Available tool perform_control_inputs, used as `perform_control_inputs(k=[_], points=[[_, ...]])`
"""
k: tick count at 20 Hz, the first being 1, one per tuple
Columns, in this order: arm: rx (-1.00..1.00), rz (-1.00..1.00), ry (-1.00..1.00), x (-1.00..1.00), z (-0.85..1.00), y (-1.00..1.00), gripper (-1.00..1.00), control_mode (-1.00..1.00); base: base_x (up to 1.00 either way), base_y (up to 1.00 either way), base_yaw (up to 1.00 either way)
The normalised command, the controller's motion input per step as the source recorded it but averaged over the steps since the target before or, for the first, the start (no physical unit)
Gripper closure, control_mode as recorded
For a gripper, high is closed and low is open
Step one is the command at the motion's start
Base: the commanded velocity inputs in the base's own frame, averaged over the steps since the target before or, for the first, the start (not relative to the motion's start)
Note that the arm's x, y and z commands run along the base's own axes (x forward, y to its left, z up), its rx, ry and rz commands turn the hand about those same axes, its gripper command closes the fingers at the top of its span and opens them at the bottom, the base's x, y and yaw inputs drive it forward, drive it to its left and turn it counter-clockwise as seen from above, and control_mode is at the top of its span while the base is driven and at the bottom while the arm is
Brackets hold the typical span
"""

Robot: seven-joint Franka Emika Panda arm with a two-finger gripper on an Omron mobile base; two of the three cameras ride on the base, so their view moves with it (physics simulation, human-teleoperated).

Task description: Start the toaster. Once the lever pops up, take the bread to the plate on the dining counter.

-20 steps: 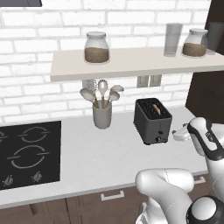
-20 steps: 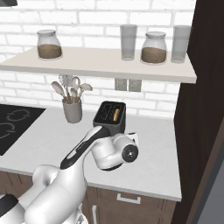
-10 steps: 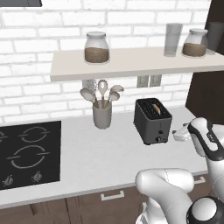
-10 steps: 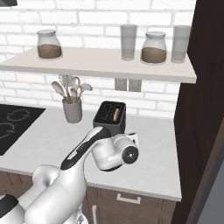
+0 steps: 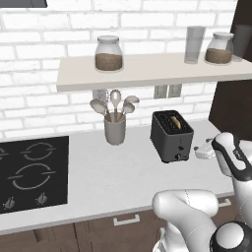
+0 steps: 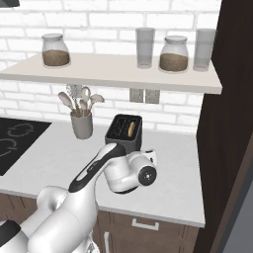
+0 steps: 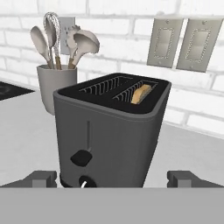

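Claw [image 7: 112,179] at an angle to toaster [image 7: 109,131] end

bread [image 7: 141,94]: mostly sunk in toaster [image 7: 109,131] slot | hob [image 5: 29,172]: cut off by edge

Toaster [image 7: 109,131]: dark grey-black body. Bread [image 7: 141,93]: light tan, in the right slot. Utensil holder [image 5: 114,131]: grey. Wall [image 5: 59,34]: white brick pattern. Hob [image 5: 29,170]: black with white ring markings.

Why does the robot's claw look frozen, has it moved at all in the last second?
No. The gripper sits at the same spot beside the toaster, jaws open.
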Motion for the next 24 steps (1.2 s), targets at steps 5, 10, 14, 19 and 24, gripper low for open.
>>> perform_control_inputs(k=[5,10,14,19,24], points=[[0.0,0.0,-0.01,0.0,0.0,0.0,-1.0,-1.0,0.0,0.0,0.0],[0.0,0.0,-0.01,0.0,0.0,0.0,-1.0,-1.0,0.0,0.0,0.0],[0.0,0.0,0.0,0.0,0.0,0.0,-1.0,-1.0,0.0,0.0,0.0],[0.0,0.0,0.0,0.0,0.0,0.0,-1.0,-1.0,0.0,0.0,0.0],[0.0,0.0,0.0,0.0,0.0,0.0,-1.0,-1.0,0.0,0.0,0.0]])
